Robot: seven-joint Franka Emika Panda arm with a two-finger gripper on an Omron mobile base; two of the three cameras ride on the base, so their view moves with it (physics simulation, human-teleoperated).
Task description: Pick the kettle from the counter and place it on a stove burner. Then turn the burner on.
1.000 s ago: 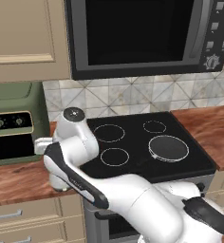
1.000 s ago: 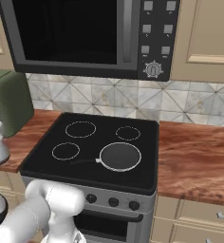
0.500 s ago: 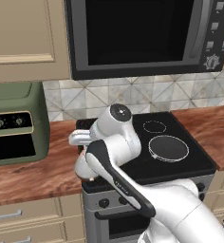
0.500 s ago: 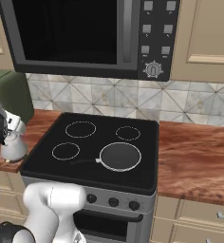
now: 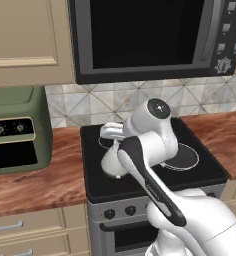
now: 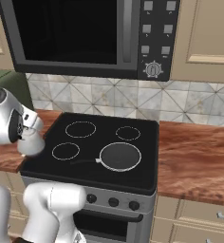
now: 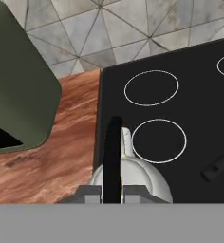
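A simulated kitchen, described from left to right. At the far left a green oven stands on the reddish wood counter, near its left edge. Half a second ago the kettle hung above the counter just left of the stove; now it has crossed the stove's left edge. The kettle, small and white with a thin black arched handle, hangs under the gripper, whose fingers are clenched on that handle. In the hand view the kettle is over the black glass at the stove's front left edge, its spout pointing toward the nearest white ring, the stove burner, which lies just to its right. In the left base view the kettle appears above the glass, partly behind the white arm. A second ring sits behind the first, and farther right a large grey pan. The carry looks nearly finished: a short move right should centre the kettle before lowering. Control knobs line the stove's front edge.
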